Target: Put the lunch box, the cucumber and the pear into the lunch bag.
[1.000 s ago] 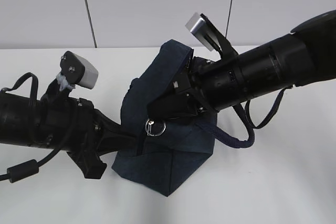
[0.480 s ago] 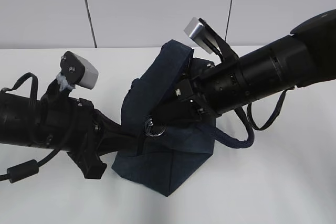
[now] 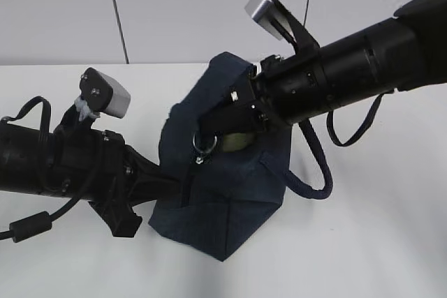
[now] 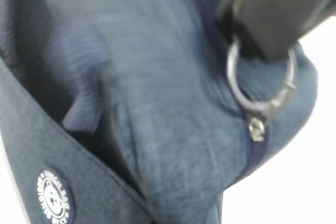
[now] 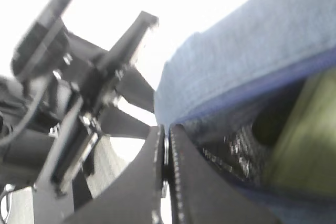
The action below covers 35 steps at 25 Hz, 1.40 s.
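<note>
The bag [image 3: 223,186] stands on the white table [image 3: 363,242], its near corner pointing toward the camera – a dark navy fabric box, slumped and creased. The left arm [image 3: 63,165] lies low across the near left of the table and reaches into the bag's left side; the left gripper [image 3: 171,188] meets the fabric there, with a dark jaw alongside the cloth, but the views do not show clearly whether it pinches the fabric or only presses against it. The left wrist view shows the navy cloth close up, with a round white logo patch [image 4: 54,201] at the lower left.

Higher and further back, the right gripper [image 3: 207,139] comes in from the right over the top of the bag. Its jaws are closed tight – in the right wrist view they stand nearly touching – and they hold the silver ring pull [image 3: 204,146], which hangs from the fingertips with the small zipper slider [image 4: 256,128] dangling below it. Just beside the ring the bag gapes, and a pale green surface [image 3: 236,142] shows inside the opening, with silvery lining [image 5: 233,148] beside it. I cannot tell which item it belongs to. The padded loop handle [image 3: 314,172] droops off the bag's right side.

Behind the table is a plain grey wall [image 3: 209,12] with two dark seams.
</note>
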### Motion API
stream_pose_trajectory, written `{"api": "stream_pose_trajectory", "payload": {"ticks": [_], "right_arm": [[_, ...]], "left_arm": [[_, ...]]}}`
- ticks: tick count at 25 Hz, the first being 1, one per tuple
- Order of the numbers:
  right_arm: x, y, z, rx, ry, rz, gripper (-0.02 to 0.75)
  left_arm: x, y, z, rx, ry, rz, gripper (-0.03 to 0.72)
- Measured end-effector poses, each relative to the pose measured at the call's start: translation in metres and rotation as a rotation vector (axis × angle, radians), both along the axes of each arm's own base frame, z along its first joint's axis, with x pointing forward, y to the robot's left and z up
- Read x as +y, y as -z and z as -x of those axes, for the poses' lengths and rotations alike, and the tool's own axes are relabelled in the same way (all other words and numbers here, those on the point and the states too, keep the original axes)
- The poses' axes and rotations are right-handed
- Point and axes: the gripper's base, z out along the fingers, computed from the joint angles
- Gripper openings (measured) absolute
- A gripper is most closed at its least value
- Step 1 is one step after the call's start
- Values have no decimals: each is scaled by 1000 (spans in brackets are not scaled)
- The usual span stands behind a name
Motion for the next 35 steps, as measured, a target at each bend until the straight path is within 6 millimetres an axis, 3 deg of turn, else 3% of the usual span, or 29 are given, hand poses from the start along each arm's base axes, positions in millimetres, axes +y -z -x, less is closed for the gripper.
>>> {"api": "stream_pose_trajectory", "payload": {"ticks": [9, 23, 35], "right_arm": [[1, -8, -6, -37, 12, -4, 0], [-13, -8, -23, -174, 115, 146, 0], [-10, -27, -20, -188, 11, 120, 0]], "left_arm": [[0, 0, -1, -2, -7, -5, 12], [0, 0, -1, 1, -20, 3, 11], [1, 1, -2, -8, -28, -17, 11]]}}
